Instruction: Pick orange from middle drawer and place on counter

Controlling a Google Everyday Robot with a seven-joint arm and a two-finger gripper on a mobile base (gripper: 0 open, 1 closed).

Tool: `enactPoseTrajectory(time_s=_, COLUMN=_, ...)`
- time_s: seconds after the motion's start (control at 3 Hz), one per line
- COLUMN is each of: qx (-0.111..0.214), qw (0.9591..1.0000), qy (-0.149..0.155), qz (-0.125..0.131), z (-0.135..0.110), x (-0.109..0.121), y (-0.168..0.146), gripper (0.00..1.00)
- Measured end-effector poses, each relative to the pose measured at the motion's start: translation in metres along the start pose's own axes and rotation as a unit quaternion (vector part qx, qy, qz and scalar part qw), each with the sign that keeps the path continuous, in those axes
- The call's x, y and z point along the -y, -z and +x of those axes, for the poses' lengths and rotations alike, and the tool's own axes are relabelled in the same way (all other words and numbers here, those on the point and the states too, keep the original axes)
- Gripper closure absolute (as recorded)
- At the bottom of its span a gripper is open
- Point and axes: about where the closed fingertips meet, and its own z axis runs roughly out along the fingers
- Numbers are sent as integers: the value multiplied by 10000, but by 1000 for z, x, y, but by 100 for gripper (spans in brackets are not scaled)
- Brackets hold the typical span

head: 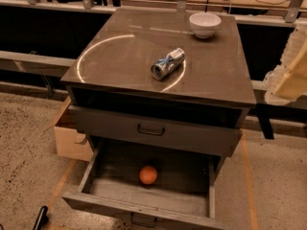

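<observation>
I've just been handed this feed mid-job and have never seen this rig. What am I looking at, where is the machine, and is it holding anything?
There is one camera, looking down at a cabinet from the front and above. The machine is a wheeled robot with one arm. Only the pale shape at the right edge shows: that is its gripper, hanging to the right of the cabinet and touching nothing.

The cabinet's glossy dark top is the counter. On it are a white bowl at the back and a can lying on its side near the middle.

Below, the middle drawer is pulled wide open, and the orange lies on its floor, not held. The drawer above it is out only a little. A cardboard box sits on the floor to the left.
</observation>
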Motion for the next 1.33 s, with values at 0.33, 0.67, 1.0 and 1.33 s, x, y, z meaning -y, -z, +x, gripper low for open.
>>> enactPoseTrajectory(time_s=0.33, qx=0, qw=10000, qy=0, qz=0, z=0, x=0, y=0, gripper=0)
enactPoseTrajectory(time_s=0.67, qx=0, qw=10000, qy=0, qz=0, z=0, x=0, y=0, gripper=0)
enactPoseTrajectory(time_s=1.0, qx=0, qw=10000, qy=0, qz=0, z=0, x=0, y=0, gripper=0)
enactPoseTrajectory(time_s=1.33, qx=0, qw=10000, qy=0, qz=0, z=0, x=0, y=0, gripper=0)
